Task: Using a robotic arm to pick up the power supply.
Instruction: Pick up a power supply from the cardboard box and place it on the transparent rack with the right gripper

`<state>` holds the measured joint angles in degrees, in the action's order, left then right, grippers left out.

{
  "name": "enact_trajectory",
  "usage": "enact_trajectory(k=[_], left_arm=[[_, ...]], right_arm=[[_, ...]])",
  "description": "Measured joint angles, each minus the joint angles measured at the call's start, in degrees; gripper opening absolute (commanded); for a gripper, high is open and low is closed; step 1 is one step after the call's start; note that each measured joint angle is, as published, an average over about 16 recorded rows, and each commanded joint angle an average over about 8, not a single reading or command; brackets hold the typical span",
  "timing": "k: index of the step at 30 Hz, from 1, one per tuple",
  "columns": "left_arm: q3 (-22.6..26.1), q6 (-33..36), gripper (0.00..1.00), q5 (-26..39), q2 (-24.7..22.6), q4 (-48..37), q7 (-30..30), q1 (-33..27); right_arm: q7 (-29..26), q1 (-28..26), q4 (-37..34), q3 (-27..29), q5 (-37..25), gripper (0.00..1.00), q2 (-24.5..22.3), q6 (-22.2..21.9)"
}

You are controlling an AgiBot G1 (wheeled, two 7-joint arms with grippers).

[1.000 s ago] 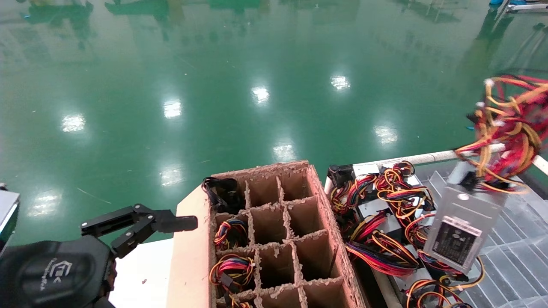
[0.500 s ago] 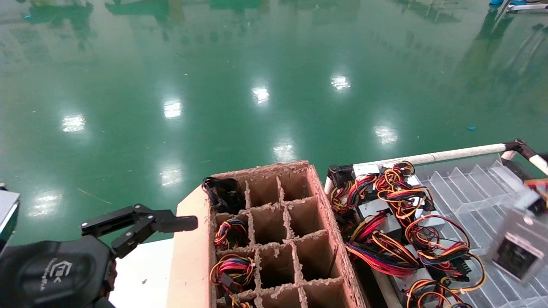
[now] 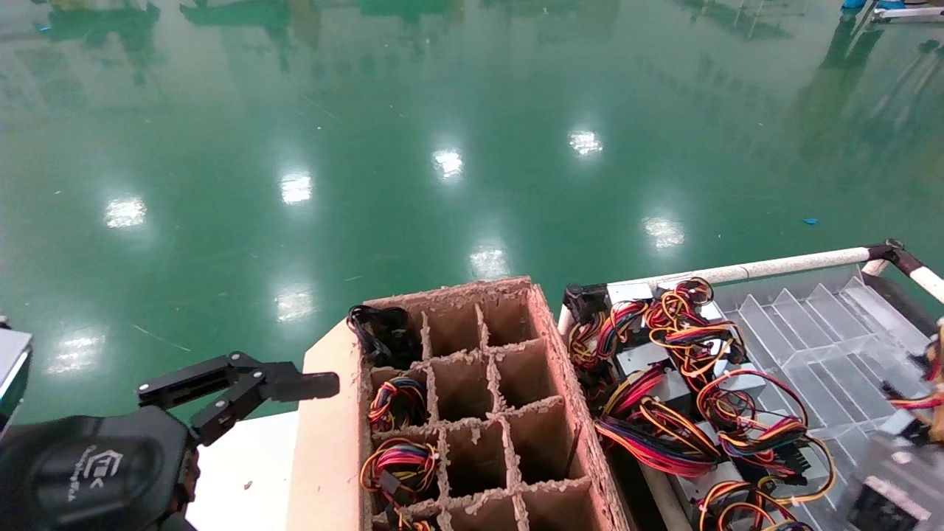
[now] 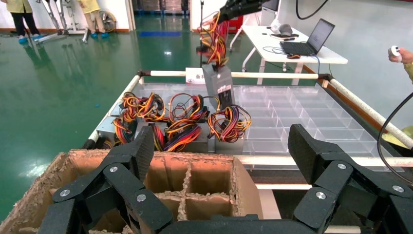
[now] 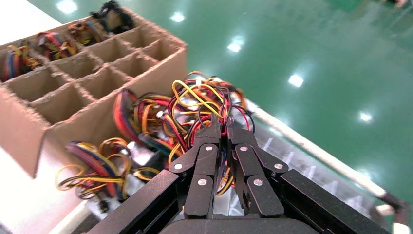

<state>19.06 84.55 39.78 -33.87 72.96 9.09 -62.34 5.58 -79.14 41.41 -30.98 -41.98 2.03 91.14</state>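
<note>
A silver power supply (image 4: 220, 88) with a dark label hangs by its red, yellow and black wire bundle (image 4: 213, 35) over the clear tray (image 4: 311, 114). In the head view it shows only at the lower right edge, as a blurred metal body (image 3: 889, 490) under its wires (image 3: 922, 402). The right robotic arm's gripper (image 5: 220, 127) is shut on that wire bundle (image 5: 195, 102). The left robotic arm's gripper (image 3: 295, 385) is parked at the lower left, beside the cardboard box (image 3: 328, 442). In its wrist view this left gripper (image 4: 221, 146) stands wide open with nothing in it.
The cardboard box has a grid of cells, some holding coiled cables (image 3: 398, 461). To its right, several more power supplies with tangled wires (image 3: 664, 383) sit in the divided clear tray (image 3: 826, 332), which has a white tube rail (image 3: 774, 267). Green floor lies beyond.
The held power supply has swung from high on the right down and outward to the head view's lower right edge. The left arm has not moved.
</note>
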Motion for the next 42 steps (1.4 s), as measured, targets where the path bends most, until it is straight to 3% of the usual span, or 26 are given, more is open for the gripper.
enact_trajectory(k=[21, 42], left_arm=[[0.03, -0.01, 1.00, -0.02, 0.01, 0.00, -0.01, -0.01], [0.05, -0.02, 1.00, -0.04, 0.02, 0.00, -0.03, -0.01]], right_arm=[[2.75, 2.82, 3.64, -5.81, 1.54, 0.00, 2.15, -0.12], [6.17, -0.22, 0.29, -9.20, -2.09, 0.00, 3.60, -0.22]])
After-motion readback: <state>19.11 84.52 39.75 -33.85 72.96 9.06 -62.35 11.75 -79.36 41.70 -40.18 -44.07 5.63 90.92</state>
